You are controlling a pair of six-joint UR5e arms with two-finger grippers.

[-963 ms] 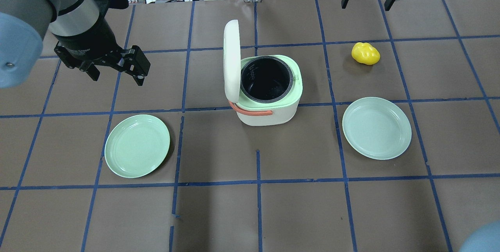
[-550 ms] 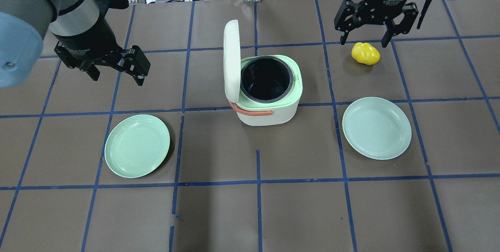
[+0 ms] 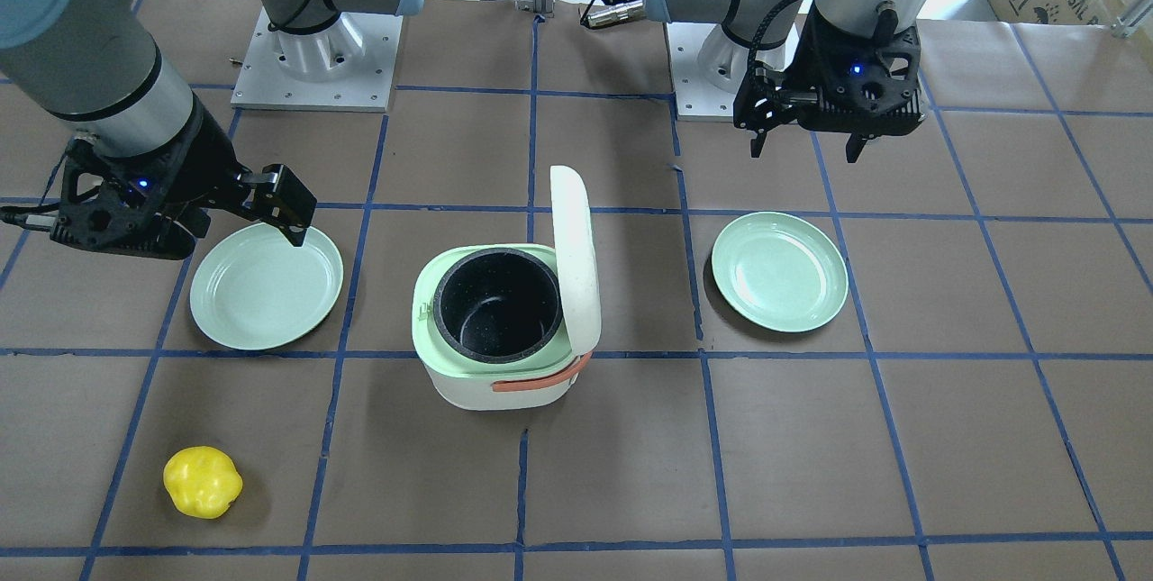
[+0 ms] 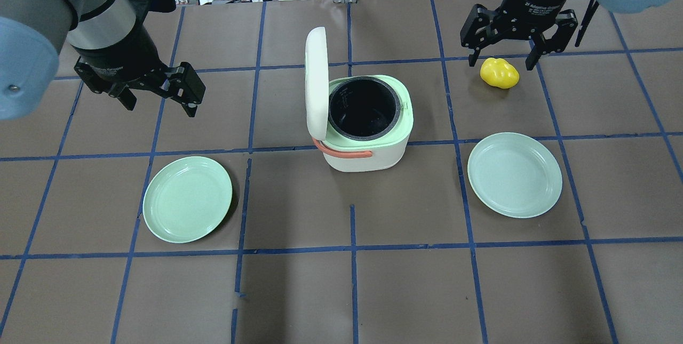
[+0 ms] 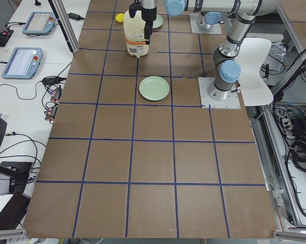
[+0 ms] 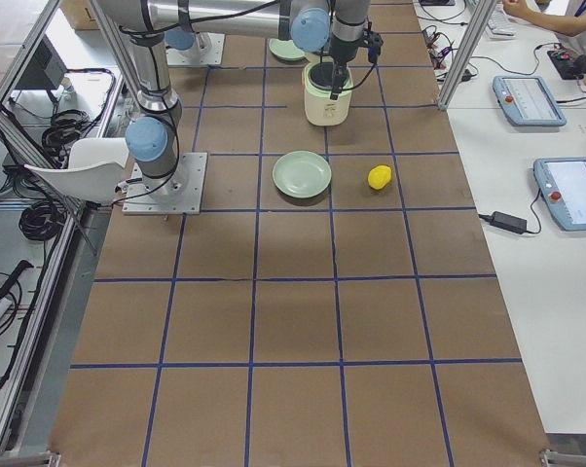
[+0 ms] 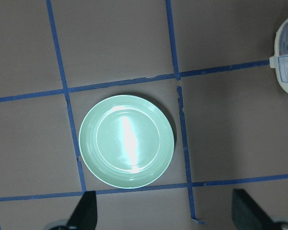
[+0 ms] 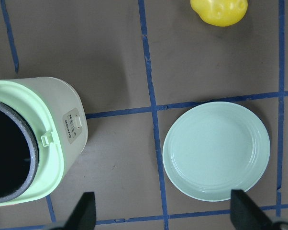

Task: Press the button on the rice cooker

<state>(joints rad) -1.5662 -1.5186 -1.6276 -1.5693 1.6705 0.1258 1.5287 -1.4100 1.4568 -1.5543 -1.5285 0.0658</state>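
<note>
The table point(image 4: 416, 290) runs off the frame in some views. At its middle stands the rice cooker point(image 4: 368, 160). Its lid point(image 4: 316, 82) stands upright and edge-on along the robot's left side, hiding that flank. The labelled front panel point(image 8: 73, 125) faces the robot's right, its small marks unreadable. The left gripper point(image 4: 160, 105) and right gripper point(image 4: 500, 62) hang spread wide, both empty.

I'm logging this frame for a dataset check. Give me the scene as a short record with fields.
cooker: rice cooker mid-table, lid standing open, black pot looks empty
plates: left plate and right plate, both bare
other: yellow toy on the table beyond the right plate
left gripper: open, empty, raised left of the cooker
right gripper: open, empty, raised right of the cooker
</note>
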